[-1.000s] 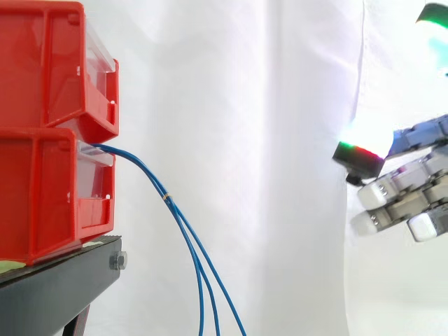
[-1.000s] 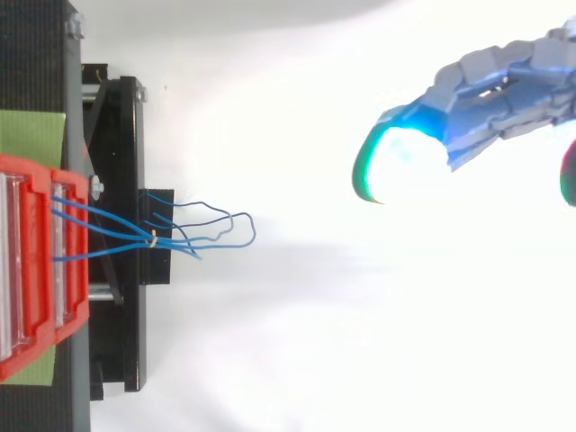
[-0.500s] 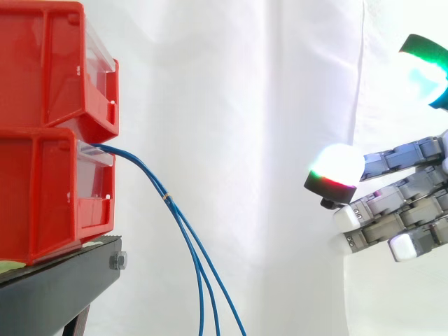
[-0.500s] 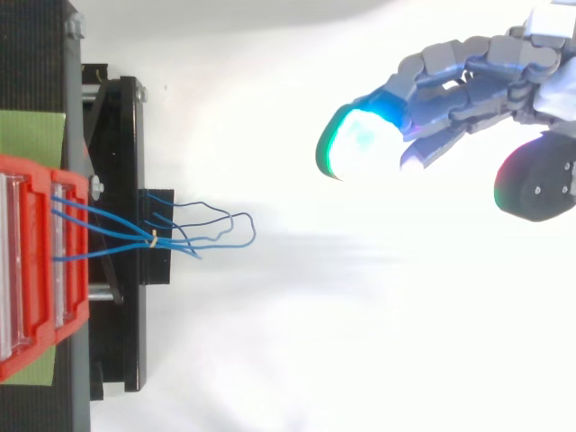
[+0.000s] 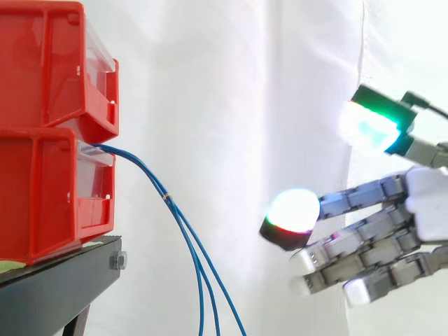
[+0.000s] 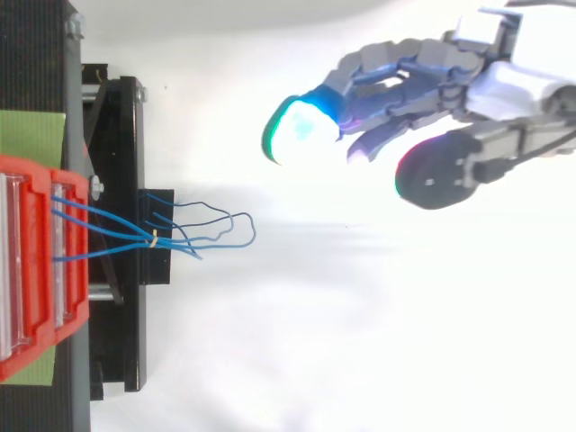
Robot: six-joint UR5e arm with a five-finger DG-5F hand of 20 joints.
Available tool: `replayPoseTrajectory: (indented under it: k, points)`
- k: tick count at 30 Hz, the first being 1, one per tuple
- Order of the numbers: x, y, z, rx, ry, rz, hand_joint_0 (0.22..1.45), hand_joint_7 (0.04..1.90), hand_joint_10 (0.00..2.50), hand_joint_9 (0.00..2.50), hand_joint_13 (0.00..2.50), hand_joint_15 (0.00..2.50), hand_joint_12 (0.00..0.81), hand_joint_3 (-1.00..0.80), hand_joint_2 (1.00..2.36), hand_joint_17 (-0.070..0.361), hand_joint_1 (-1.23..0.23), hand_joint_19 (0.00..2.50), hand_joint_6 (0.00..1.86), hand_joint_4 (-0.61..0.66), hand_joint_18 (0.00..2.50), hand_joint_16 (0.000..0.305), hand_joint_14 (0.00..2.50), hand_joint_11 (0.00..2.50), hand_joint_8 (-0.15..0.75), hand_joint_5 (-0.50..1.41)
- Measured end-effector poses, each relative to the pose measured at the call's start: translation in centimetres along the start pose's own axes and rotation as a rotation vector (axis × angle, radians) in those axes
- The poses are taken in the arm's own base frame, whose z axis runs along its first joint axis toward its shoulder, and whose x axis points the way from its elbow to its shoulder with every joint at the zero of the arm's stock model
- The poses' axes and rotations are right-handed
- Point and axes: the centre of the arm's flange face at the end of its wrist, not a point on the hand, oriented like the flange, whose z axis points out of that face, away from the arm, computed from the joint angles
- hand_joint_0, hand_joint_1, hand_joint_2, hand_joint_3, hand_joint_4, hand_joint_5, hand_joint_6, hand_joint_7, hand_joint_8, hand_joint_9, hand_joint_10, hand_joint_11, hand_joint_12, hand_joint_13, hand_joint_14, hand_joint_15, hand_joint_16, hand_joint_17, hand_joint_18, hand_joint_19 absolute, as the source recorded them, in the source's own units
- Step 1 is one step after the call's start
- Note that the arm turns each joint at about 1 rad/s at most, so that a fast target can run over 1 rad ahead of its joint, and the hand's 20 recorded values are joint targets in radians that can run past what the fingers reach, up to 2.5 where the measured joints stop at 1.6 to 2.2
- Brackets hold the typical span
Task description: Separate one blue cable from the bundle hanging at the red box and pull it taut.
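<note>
Robot hand (image 5: 425,204) comes in from 3 o'clock, fingers reaching toward 9 o'clock. They are spread and nearly straight, thumb held up and apart, nothing between them. The leading fingertip (image 5: 290,213) glows white over a red rim. The thumb pad (image 5: 371,124) glows green and cyan at about 1 o'clock from it.

The blue cable bundle (image 5: 149,175) comes out at the front lip of the lower red bin (image 5: 42,196). It sags toward 5 o'clock and runs out of the bottom of the side view. A small yellow tie (image 5: 166,197) binds the strands a short way down. All strands hang slack.

The bundle lies at 9 o'clock from the hand, well apart, with bare white curtain (image 5: 245,105) between them. From above, the cables' loose loops (image 6: 243,225) sit at about 7 o'clock from the nearest glowing pad (image 6: 297,135), without contact.

The upper red bin (image 5: 42,63) is stacked on the lower one, both on the black stand (image 5: 56,287).
</note>
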Motion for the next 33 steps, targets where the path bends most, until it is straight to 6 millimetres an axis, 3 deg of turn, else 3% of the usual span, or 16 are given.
replayPoseTrajectory:
  k: [16, 27, 33]
  points:
    - [0.2, -3.1, 3.9, 0.004, -0.025, -0.003, 0.51, 0.79, 0.00, 0.52, 0.44, 0.09, 0.265, -0.50, 1.00, 0.071, -0.66, 0.38, 0.50, 0.27, 0.62, 0.032, 0.00, 0.12, 0.326, -0.22]
    - [1.4, -3.8, 5.3, -0.047, -0.017, -0.040, 0.52, 0.80, 0.00, 0.56, 0.48, 0.12, 0.271, -0.50, 1.00, 0.073, -0.67, 0.39, 0.50, 0.28, 0.66, 0.032, 0.01, 0.17, 0.339, -0.21]
    - [2.2, -5.4, 6.1, -0.041, -0.005, -0.046, 0.52, 0.80, 0.00, 0.58, 0.50, 0.13, 0.276, -0.50, 1.00, 0.074, -0.70, 0.41, 0.50, 0.28, 0.68, 0.033, 0.00, 0.18, 0.339, -0.21]
